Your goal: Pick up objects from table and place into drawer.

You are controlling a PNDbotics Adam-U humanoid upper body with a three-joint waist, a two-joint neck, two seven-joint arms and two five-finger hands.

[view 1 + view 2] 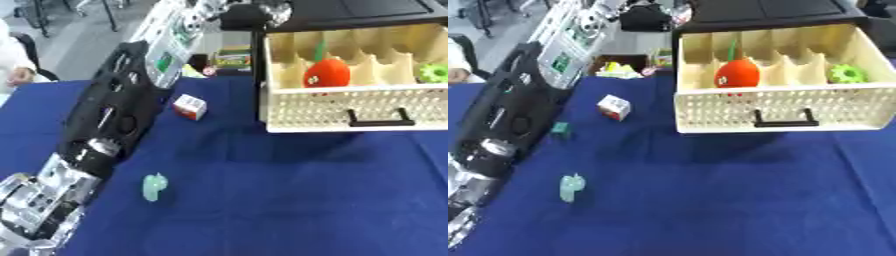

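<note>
An open cream perforated drawer (350,107) with a black handle sticks out of a black cabinet (350,12) at the back right. In its compartments lie a red round fruit with a green stem (326,73) and a green gear-shaped piece (848,74). On the blue cloth lie a white and red cube (190,106), a pale green small object (154,186) and a small teal block (560,129). My left arm (105,115) runs from the lower left up past the cube. Its hand (647,19) shows blurred by the cabinet's back left corner.
The blue table (289,200) stretches wide in front of the drawer. A small coloured box (232,58) stands behind the table, left of the cabinet. A person (13,60) is at the far left edge, away from the objects.
</note>
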